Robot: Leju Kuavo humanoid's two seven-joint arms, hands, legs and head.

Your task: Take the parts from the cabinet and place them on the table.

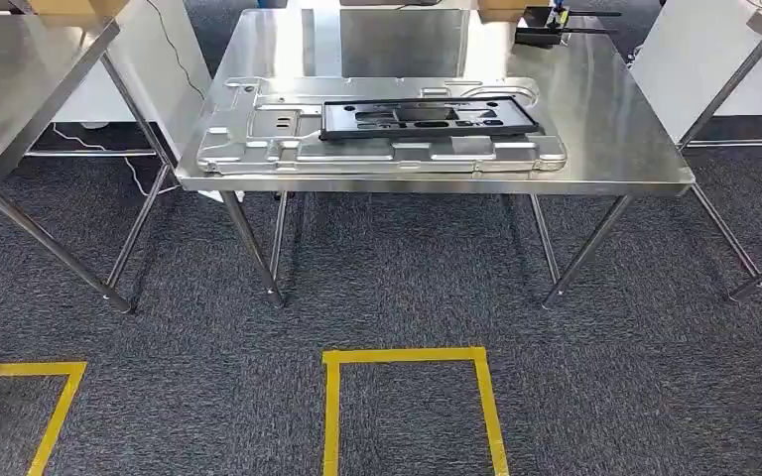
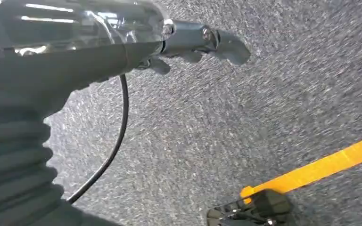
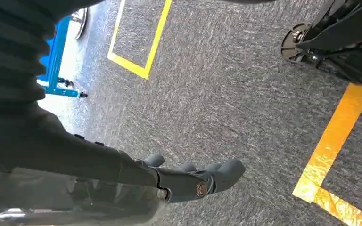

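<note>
While both arms hang down over the grey carpet (image 1: 208, 327), the left hand (image 2: 188, 44) and the right hand (image 3: 193, 181) hold nothing, each with its fingers stretched out and a little apart. Nearest on the floor is a square of yellow tape (image 1: 412, 402). Farther stands the steel table (image 1: 615, 129), and along its front lies a large silver stamped panel (image 1: 258, 144) with a black frame part (image 1: 427, 117) resting on top of it.
</note>
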